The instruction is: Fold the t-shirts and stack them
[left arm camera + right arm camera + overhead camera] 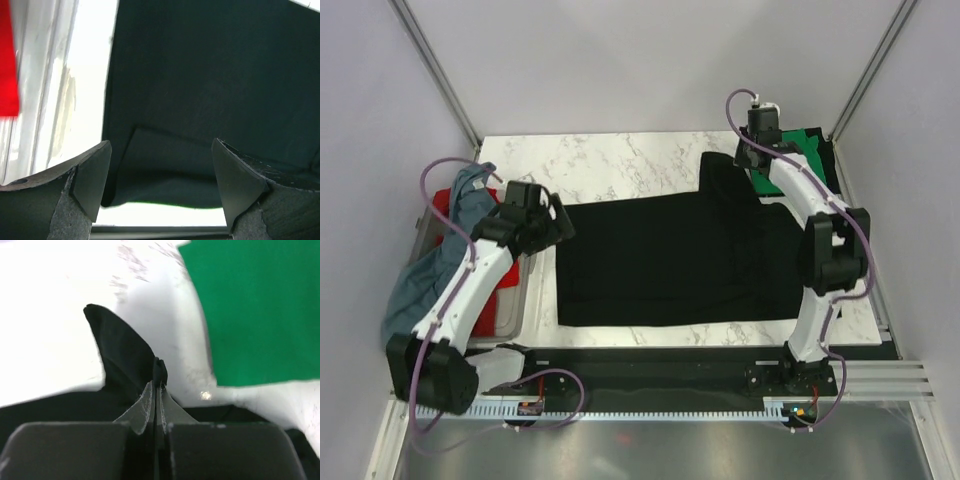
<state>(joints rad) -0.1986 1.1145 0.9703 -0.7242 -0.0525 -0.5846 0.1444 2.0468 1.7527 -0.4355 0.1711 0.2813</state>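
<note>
Black cotton t-shirt [670, 265], lying spread across the marble table [610, 165], is looking limp and light, best gathered at its edges: the right gripper [159, 382] is pinching its far-right edge, the left gripper [160, 175] is hovering spread above its left edge.

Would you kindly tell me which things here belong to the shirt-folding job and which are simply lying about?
Part of the job:
- black t-shirt, spread out, pinched by the right hand
- green t-shirt, far right corner
- red t-shirt and grey-blue t-shirt, at the bin
- left hand, open above the black shirt's edge

Just there:
- translucent plastic bin
- marble table
</note>
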